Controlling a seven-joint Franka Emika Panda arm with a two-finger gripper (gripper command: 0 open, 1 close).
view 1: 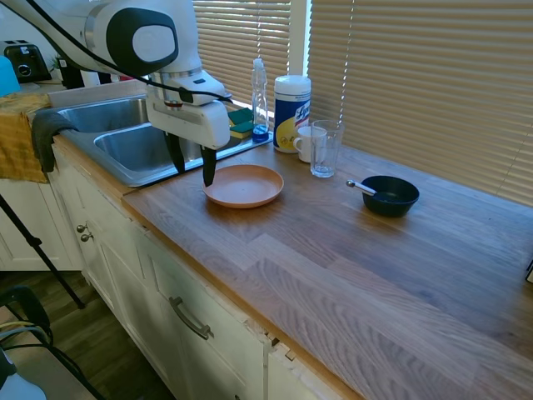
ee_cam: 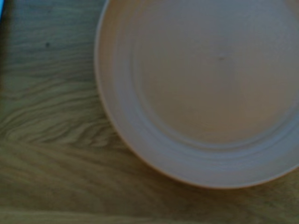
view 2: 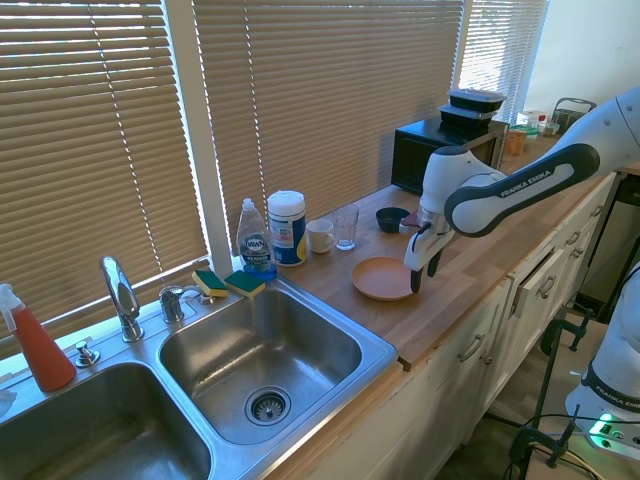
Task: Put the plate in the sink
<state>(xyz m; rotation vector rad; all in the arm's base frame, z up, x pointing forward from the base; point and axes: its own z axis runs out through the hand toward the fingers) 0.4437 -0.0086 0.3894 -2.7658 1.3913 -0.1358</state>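
Just beside my end effector (view 1: 192,167), on its window side, the plate (view 1: 243,185) lies flat on the wooden bench (view 1: 350,250). From the first exterior view I see the two fingers (view 1: 208,167) pointing down and standing apart, with nothing between them; one fingertip is at the plate's rim, but I cannot tell if it touches. The second exterior view shows the end effector (view 2: 422,272) on the front-edge side of the plate (view 2: 383,278), and only this view shows both steel basins and the faucet (view 2: 121,295), well apart from the end effector. The wrist view gives what the others do not: the plate (ee_cam: 205,88) from above, blurred, filling most of the picture, with bare wood grain beside it. Beyond the plate stand a glass (view 1: 325,148) and a black bowl (view 1: 390,196).
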